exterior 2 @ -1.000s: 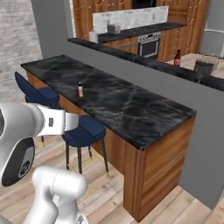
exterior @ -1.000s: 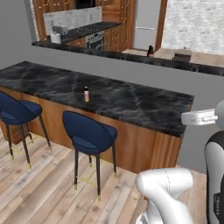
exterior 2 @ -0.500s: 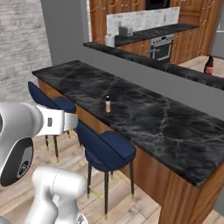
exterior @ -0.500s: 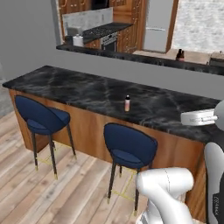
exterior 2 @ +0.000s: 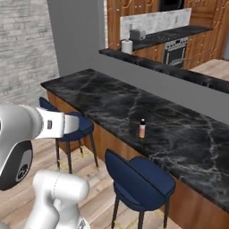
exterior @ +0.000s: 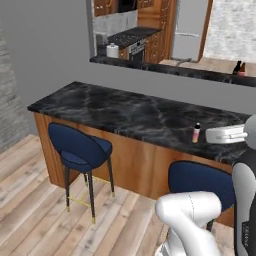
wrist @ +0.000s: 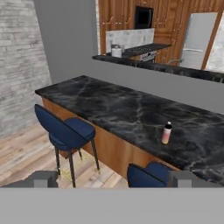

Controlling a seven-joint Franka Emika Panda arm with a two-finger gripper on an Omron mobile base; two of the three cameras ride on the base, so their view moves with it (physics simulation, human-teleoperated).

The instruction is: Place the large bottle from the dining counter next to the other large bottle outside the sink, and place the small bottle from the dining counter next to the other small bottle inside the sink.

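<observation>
dining counter (exterior: 125, 112), black white-veined marble top, wooden front: one small bottle (exterior: 196, 133), pale pink, dark cap, upright near the front edge.

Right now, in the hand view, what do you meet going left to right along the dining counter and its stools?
Left blue stool → small pale-pink bottle standing on the dining counter. The second stool sits below the bottle, so its place in the order is unclear.

The white arm (exterior: 187, 215) rises folded from its base, elbow bent low and forearm (exterior 2: 27, 127) carried level, so the hand points straight ahead at about chest height. The gripper (wrist: 113, 178) hangs in the air with its jaws spread wide, both dark fingertips (wrist: 43, 178) far apart, nothing between them.
</observation>
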